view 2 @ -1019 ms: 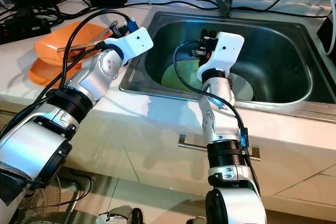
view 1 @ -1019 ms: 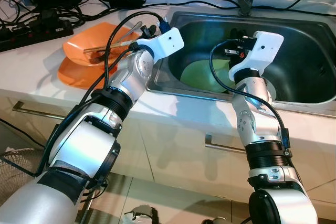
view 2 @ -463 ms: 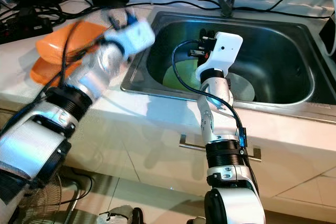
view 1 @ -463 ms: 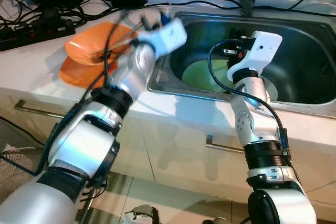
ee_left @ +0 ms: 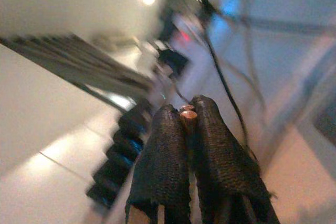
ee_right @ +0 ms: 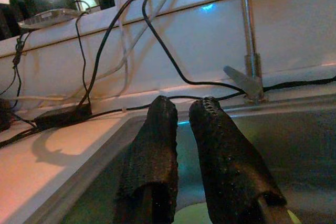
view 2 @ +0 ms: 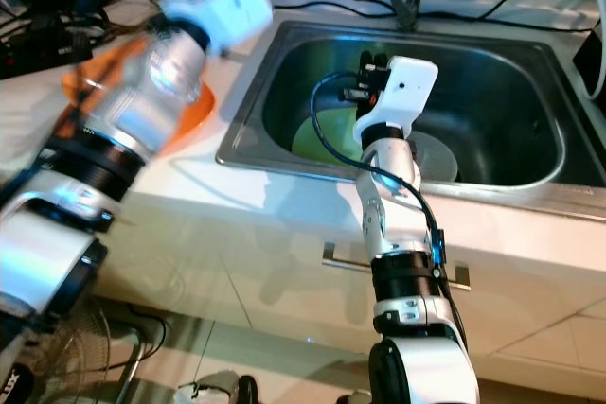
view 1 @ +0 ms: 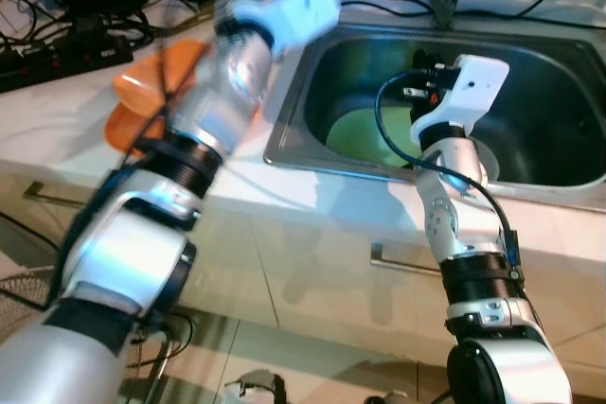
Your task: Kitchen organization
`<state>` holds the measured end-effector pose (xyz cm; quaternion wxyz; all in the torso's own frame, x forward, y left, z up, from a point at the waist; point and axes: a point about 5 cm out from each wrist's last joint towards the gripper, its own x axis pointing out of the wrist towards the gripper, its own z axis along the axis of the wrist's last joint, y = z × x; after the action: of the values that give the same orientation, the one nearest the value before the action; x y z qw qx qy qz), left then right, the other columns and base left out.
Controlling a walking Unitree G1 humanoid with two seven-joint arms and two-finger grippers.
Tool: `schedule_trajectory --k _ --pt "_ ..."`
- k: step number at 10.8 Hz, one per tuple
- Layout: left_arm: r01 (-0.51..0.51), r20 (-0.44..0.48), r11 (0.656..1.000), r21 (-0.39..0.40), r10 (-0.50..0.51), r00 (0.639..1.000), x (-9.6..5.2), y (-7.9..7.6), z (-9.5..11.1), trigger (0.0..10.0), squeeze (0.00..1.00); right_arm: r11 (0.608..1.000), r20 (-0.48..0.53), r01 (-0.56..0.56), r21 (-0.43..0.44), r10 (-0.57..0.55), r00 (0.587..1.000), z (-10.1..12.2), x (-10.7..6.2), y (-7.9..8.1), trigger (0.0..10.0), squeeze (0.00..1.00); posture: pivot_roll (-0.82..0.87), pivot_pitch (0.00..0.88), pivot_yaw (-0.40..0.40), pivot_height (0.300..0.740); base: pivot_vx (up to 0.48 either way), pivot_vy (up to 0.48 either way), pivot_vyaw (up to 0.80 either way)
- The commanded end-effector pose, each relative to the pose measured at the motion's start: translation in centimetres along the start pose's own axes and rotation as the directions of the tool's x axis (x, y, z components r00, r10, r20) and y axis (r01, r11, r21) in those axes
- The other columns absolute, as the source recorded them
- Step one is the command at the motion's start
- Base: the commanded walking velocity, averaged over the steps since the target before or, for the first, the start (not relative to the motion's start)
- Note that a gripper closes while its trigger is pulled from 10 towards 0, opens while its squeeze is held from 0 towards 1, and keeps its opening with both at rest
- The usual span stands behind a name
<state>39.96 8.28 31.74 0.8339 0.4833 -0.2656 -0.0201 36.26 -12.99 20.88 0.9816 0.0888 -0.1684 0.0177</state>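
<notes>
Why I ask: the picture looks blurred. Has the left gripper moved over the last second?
Yes. The left gripper, shut on chopsticks, has swung up and away from the orange plates, toward the cables behind the sink.

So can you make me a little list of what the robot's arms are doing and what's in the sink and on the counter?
left gripper: shut on thin copper-tipped sticks, likely chopsticks, raised above the counter, blurred
right gripper: empty, fingers slightly apart, hovering over the sink
sink: steel, holds a green plate and a grey plate
faucet: at the sink's back edge
counter: orange plates stacked left of the sink
behind the plates: power strip and cables
</notes>
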Motion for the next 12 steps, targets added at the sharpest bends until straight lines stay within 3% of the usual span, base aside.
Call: schedule_trajectory --k 1,2,3,4,5,6,7,8,10,11,12 --pt "-0.065 0.122 0.990 -0.129 0.081 0.989 0.2 2.0 2.3 10.0 0.00 1.000 0.018 -0.011 -0.001 0.011 1.000 0.5 0.4 0.4 10.0 0.00 0.10 0.050 0.041 0.740 0.000 0.000 0.00" --pt "-0.065 0.229 0.928 -0.368 0.158 0.961 -0.4 3.3 4.4 10.0 0.00 1.000 0.022 -0.008 -0.009 0.008 1.000 0.4 0.2 0.2 10.0 0.00 0.10 0.053 0.041 0.740 0.000 0.000 0.00" --pt "-0.008 0.284 0.852 -0.523 0.184 0.941 -1.0 3.3 5.2 10.0 0.00 1.000 0.032 -0.019 -0.024 0.020 0.999 0.4 0.1 0.2 10.0 1.00 0.10 0.060 0.043 0.740 0.000 0.000 0.00" --pt "0.052 0.316 0.757 -0.652 0.209 0.925 -1.7 3.1 5.6 10.0 0.00 0.997 0.045 -0.039 -0.063 0.042 0.998 0.6 0.0 0.3 10.0 1.00 0.09 0.061 0.044 0.740 0.000 0.000 0.00" --pt "0.095 0.319 0.629 -0.772 0.254 0.913 -2.1 3.5 5.8 10.0 0.00 0.989 0.047 -0.048 -0.137 0.055 0.997 0.6 0.0 0.4 10.0 1.00 0.09 0.064 0.043 0.740 0.000 0.000 0.00" --pt "0.145 0.323 0.504 -0.851 0.284 0.903 -2.5 4.1 5.9 10.0 0.00 0.935 0.059 -0.108 -0.338 0.136 0.989 0.7 -0.2 1.1 10.0 1.00 0.09 0.068 0.043 0.740 0.000 0.000 0.00" --pt "0.184 0.337 0.459 -0.869 0.277 0.900 -2.6 4.1 6.0 10.0 0.00 0.890 0.061 -0.145 -0.432 0.189 0.980 0.5 -0.4 1.6 10.0 1.00 0.09 0.068 0.043 0.740 0.000 0.000 0.00" --pt "0.210 0.344 0.414 -0.886 0.281 0.896 -3.0 4.0 5.9 10.0 0.00 0.873 0.060 -0.158 -0.462 0.208 0.976 0.4 -0.5 1.8 10.0 1.00 0.09 0.065 0.044 0.740 0.000 0.000 0.00" --pt "0.242 0.353 0.386 -0.890 0.250 0.902 -3.5 3.4 5.4 10.0 0.00 0.849 0.050 -0.192 -0.493 0.248 0.968 0.3 -0.6 2.3 10.0 1.00 0.09 0.060 0.045 0.740 0.000 0.000 0.00" --pt "0.271 0.350 0.313 -0.910 0.234 0.907 -4.1 3.0 4.9 10.0 0.00 0.837 0.050 -0.203 -0.508 0.265 0.963 0.3 -0.7 2.6 10.0 1.00 0.08 0.054 0.044 0.740 0.000 0.000 0.00" --pt "0.285 0.349 0.275 -0.918 0.223 0.910 -4.5 2.7 4.7 10.0 0.00 0.831 0.053 -0.210 -0.515 0.275 0.960 0.3 -0.7 2.8 10.0 1.00 0.08 0.049 0.045 0.740 0.000 0.000 0.00"
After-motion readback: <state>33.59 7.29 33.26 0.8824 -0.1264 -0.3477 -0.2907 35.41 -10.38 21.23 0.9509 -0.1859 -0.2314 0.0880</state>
